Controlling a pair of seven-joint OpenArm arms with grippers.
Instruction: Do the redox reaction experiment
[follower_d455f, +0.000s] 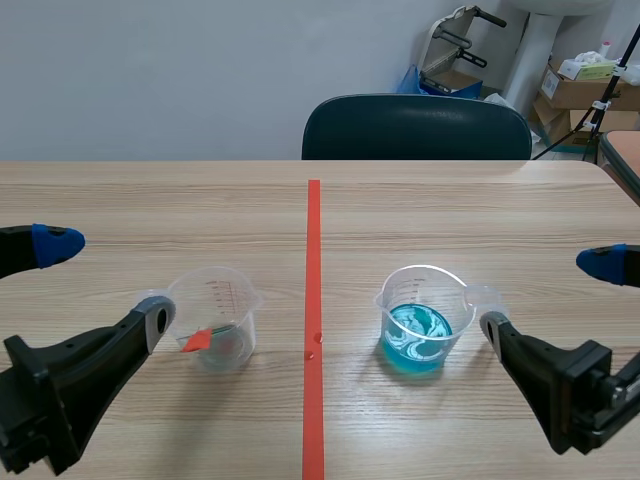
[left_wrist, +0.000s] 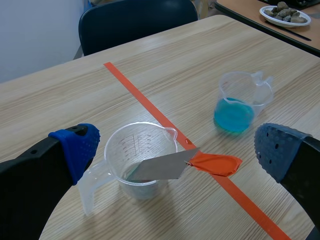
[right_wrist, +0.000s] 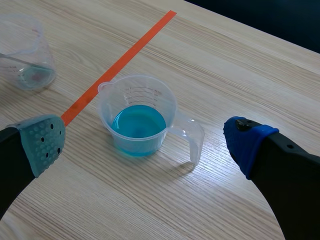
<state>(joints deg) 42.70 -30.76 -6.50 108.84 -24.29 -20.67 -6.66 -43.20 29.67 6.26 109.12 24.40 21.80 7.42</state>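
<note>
left claw (follower_d455f: 105, 282): wide open, nothing in it. It sits low over the desk (follower_d455f: 450, 210) on the left side of the tape.
right claw (follower_d455f: 548, 295): same deal, fingers spread wide and holding nothing, low on the right side.
clear cup (follower_d455f: 225, 290): standing upright left of the tape line (follower_d455f: 313, 250), just ahead of the left claw and pretty much framed by its two fingers in the wrist view. Its handle points back toward the blue-padded finger. Can't tell if anything's actually touching.
metal strip (left_wrist: 160, 167): a flat grey piece leaning in the clear cup, lower end inside and upper end poking out over the rim. That upper end has an orange-red tip (left_wrist: 215, 164).
blue cup (follower_d455f: 420, 320): another clear measuring cup, upright right of the tape, ahead of the open right claw. Its handle sticks out to the robot's right.
blue liquid (right_wrist: 138, 122): fills the bottom part of that cup, with whitish swirls showing from the scene camera.
chair (follower_d455f: 415, 128): dark one, pushed up to the far edge of the desk.
</note>
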